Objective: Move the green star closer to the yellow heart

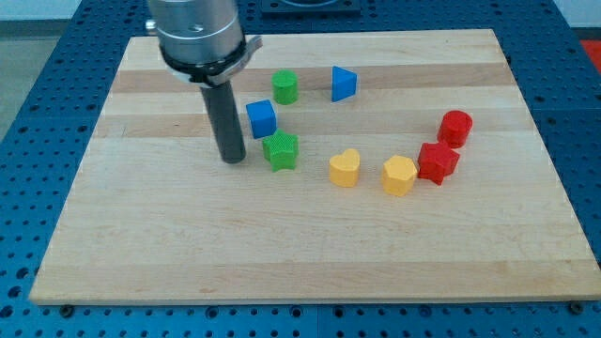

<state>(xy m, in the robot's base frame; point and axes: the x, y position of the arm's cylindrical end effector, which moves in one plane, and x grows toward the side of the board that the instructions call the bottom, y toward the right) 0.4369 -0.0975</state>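
Note:
The green star (280, 150) lies on the wooden board (169, 244) near the middle. The yellow heart (345, 168) lies to its right and slightly lower, a short gap apart. My tip (232, 159) rests on the board just left of the green star, with a small gap between them. A blue cube (261, 118) sits just above the star, right of the rod.
A green cylinder (285, 86) and a blue triangle (344, 84) lie near the view's top. A yellow hexagon (399, 175) sits right of the heart, touching a red star (438, 161). A red cylinder (455, 127) lies above that.

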